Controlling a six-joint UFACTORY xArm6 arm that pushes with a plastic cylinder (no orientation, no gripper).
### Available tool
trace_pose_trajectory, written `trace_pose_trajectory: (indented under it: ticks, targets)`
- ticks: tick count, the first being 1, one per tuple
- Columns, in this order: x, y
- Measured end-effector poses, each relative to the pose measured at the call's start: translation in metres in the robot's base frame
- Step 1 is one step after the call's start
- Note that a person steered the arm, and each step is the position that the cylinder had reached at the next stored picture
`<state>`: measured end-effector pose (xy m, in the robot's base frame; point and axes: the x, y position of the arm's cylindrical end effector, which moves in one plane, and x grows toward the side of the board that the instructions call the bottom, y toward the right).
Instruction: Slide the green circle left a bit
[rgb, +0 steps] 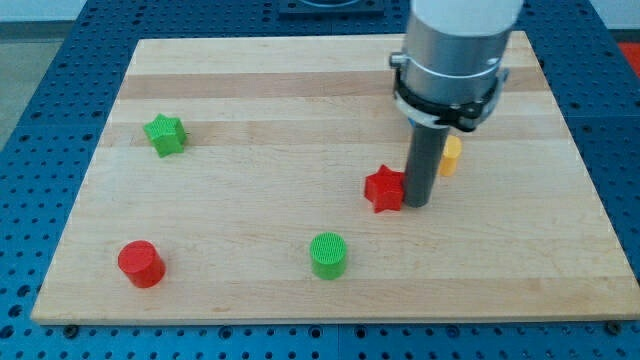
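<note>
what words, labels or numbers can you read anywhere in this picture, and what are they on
None: no text, label, brand or number can be read.
The green circle, green star, red star, red circle and yellow block are plain.
The wooden board and my tip, beside the red star, carry no markings.

The dark rod's lower end, my tip (417, 203), is pressed close against the right side of the red star-shaped block (384, 189), with the yellow block (451, 156) just behind it, partly hidden. The ridged green circle block (328, 254) is flanked by bare wooden board (300, 100) on both sides; the red cylinder block (140, 263) is met only far to the view's left. The green star-shaped block (165, 134) stands well apart, toward the upper left.
</note>
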<state>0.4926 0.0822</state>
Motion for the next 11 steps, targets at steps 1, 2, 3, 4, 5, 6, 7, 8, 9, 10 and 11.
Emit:
trace_pose_trajectory:
  ticks: [1,2,3,4,5,6,7,8,9,10,11]
  targets:
    - [0.000,-0.028]
    - [0.000,-0.045]
    - [0.019,-0.031]
    - [0.049,-0.016]
    - [0.078,-0.020]
    - [0.093,-0.052]
    - [0.093,-0.101]
    - [0.093,-0.144]
    - [0.090,-0.152]
    - [0.090,-0.145]
    - [0.091,-0.125]
